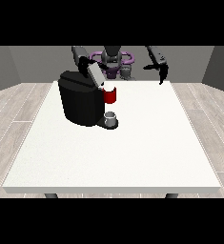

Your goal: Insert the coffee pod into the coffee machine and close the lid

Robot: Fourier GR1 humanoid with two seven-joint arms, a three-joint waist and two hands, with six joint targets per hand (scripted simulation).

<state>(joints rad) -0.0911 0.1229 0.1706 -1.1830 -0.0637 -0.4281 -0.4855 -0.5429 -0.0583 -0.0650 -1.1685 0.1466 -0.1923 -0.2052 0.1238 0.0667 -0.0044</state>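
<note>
From the front, the hand at the view's left (86,63) hovered just above the black coffee machine (80,102), whose silver lid (96,74) stood tilted open beside it; I could not tell its fingers' state. The hand at the view's right (162,70) hung relaxed, fingers drooping, well apart. The pod was not visible. A cup (111,117) sat below the red front (110,96).

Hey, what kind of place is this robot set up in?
Probably a bare indoor test room, not a kitchen: grey walls, a pale wood-plank floor, and one large white table with only a black coffee machine on it, the robot standing behind.
</note>
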